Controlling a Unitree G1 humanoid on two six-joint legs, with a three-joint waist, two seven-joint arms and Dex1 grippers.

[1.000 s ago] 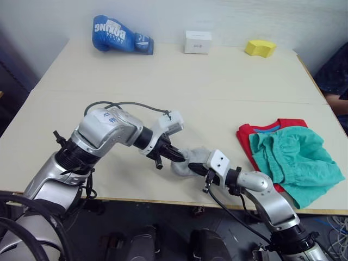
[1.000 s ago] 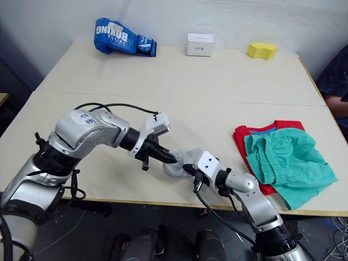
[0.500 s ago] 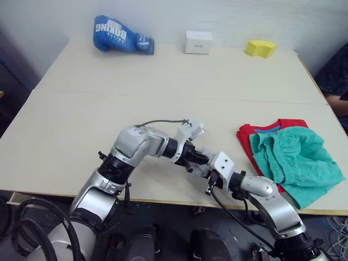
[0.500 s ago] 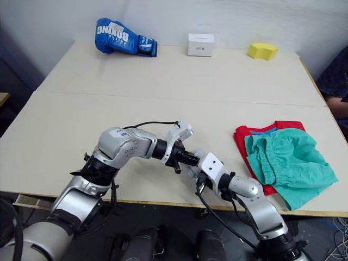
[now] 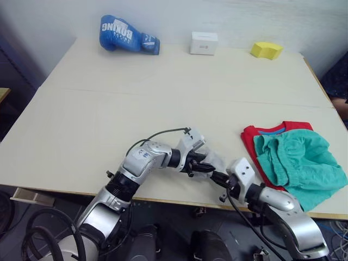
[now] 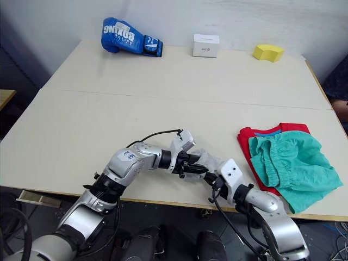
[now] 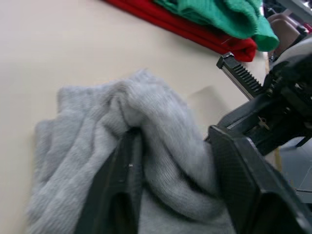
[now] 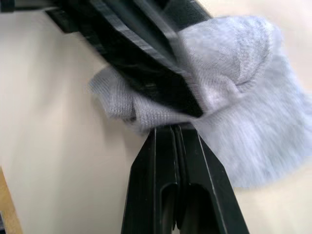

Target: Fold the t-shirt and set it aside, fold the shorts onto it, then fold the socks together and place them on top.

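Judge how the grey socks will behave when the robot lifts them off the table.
The socks are bunched, soft knit, so they will probably sag and droop. They look small and thin, likely very light. The ribbed cloth should grip between the left gripper fingers, not slip.

socks (image 6: 208,161) mostly hidden behind both claws; t-shirt (image 6: 247,141) largely under shorts (image 6: 288,166)

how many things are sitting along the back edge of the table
3. A blue boxing glove at the far left, a white box near the middle, and a yellow block toward the far right, each standing apart.
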